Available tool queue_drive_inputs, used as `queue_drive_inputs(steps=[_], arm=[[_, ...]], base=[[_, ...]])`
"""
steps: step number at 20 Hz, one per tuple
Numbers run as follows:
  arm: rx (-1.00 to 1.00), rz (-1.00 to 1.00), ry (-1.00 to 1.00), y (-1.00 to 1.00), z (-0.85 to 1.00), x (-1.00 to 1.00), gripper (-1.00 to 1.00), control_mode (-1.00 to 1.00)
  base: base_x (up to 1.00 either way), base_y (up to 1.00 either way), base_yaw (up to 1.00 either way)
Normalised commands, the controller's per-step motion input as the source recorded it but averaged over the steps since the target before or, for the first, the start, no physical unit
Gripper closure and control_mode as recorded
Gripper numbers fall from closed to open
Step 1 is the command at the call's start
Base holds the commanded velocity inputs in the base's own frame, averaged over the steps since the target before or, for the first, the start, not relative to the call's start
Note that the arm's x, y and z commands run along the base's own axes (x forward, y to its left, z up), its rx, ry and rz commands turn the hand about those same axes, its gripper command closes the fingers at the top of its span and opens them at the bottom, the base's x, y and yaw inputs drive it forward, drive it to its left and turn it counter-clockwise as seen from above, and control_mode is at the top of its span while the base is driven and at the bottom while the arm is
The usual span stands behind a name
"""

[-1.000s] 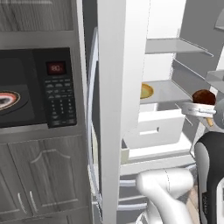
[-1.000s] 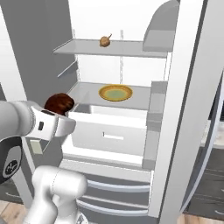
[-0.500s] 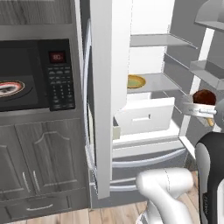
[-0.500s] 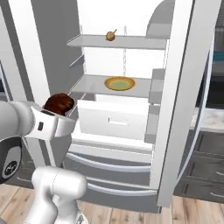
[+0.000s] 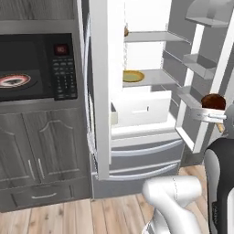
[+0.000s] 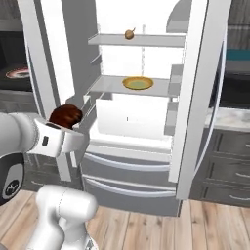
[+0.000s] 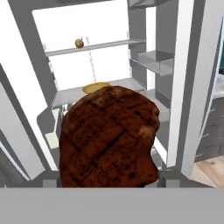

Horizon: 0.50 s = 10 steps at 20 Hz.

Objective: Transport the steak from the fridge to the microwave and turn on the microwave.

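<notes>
- The fridge (image 6: 195,97) stands with both doors swung wide, its white shelves and drawers bare to the room; the left door (image 5: 101,91) juts out between the fridge interior and the cabinet wall on the left.
- The microwave (image 5: 36,66) is built into the grey wood-grain cabinets (image 5: 43,141) just left of that open door. Its inside appears dark with a round plate (image 5: 13,80) on the floor of it, so the door may be open, though I cannot tell for sure.
- The steak (image 7: 109,135) is out of the fridge, carried high at the end of the arm, well apart from the shelves and to the right of the microwave.
- The gripper (image 6: 66,128) has its jaws set wide and pinching the steak between them; the meat bulges up above the hand.
- A yellow dish (image 6: 137,83) sits on the middle shelf and a small brown item (image 6: 129,34) on the top shelf, both far back.
- Step in hand, as I judge it: carrying the steak across to the microwave.
- To do it well: swing the arm round the near edge of the left door rather than through it, keep the hand level so the lump does not slip, and line up squarely with the microwave opening, above the plate, before letting go.
</notes>
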Motion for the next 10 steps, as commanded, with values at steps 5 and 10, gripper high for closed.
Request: queue_drive_inputs(steps=[5, 10], arm=[[0.00, 0.00, 0.00, 0.00, 0.00, 0.00, 1.00, 1.00], [0.00, 0.00, 0.00, 0.00, 0.00, 0.00, 1.00, 1.00]], base=[[-0.31, 0.49, 0.00], [-0.03, 0.67, 0.00]])
